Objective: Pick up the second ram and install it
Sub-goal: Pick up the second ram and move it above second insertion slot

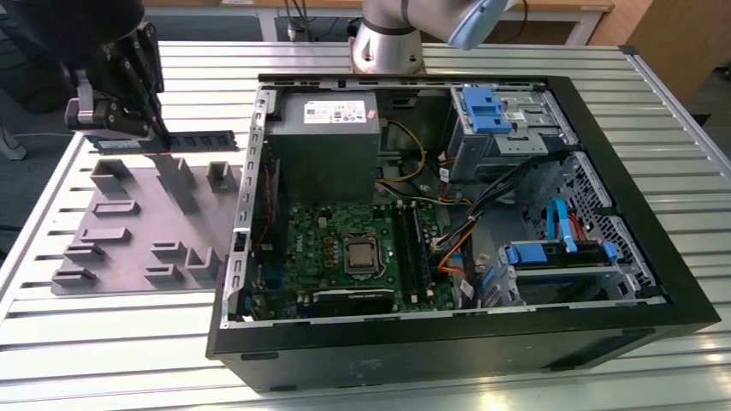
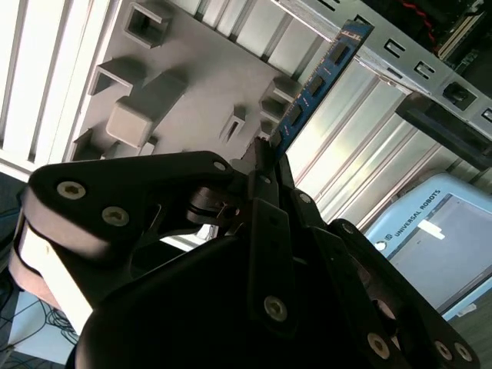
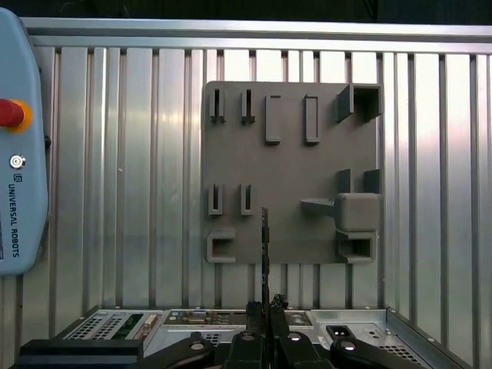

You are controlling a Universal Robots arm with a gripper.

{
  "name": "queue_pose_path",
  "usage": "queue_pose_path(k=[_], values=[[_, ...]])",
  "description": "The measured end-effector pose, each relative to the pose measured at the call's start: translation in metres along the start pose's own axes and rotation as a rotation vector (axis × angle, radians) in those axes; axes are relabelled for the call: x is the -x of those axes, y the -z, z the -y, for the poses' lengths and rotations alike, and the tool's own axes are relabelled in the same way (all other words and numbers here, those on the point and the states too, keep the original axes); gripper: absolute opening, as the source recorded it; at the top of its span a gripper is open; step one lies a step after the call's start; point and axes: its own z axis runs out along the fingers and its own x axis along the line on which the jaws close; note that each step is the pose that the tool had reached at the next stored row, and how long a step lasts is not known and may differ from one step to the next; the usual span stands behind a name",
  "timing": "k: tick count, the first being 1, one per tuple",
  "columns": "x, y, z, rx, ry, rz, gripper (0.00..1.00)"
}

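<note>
Where it hangs above the grey tray (image 1: 126, 248), gripper (image 1: 154, 139) pinches the second ram (image 1: 205, 138)

The worktop (image 1: 103, 342) is ribbed bare metal, bright and reflective along its slats. On it the holder tray (image 1: 137, 227) is grey plastic, matt and smooth. The memory stick (image 2: 323, 73) is a dark green-blue circuit board with dull black chips. The fingers (image 2: 267, 207) pinching it look like matt black metal or plastic, studded with shiny screw heads. The computer case (image 1: 457, 342) has a matt black outer shell and unpainted grey sheet metal inside. Its power supply box (image 1: 325, 145) is dull grey metal, the drive clips (image 1: 485, 107) are glossy blue plastic, and the motherboard (image 1: 331, 248) is a green lacquered board.
</note>
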Motion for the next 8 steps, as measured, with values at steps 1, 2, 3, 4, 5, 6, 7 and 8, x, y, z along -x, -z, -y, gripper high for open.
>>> queue_pose_path(k=[1, 2, 3, 4, 5, 6, 7, 8], values=[[0.0, 0.0, 0.0006, 0.0, 0.0, 0.0, 0.14], [0.0, 0.0, 0.0012, 0.0, 0.0, 0.0, 0.14], [0.0, -0.0001, 0.0018, 0.0, 0.0, 0.0, 0.14], [0.0, -0.0002, 0.0024, 0.0, 0.0, 0.0, 0.14], [0.0, -0.0002, 0.003, 0.0, 0.0, 0.0, 0.14], [0.0001, -0.0002, 0.0036, 0.0, 0.0, 0.0, 0.14], [0.0, -0.0003, 0.0042, 0.0, 0.0, 0.0, 0.14], [0.0001, -0.0003, 0.0048, 0.0, 0.0, 0.0, 0.14]])
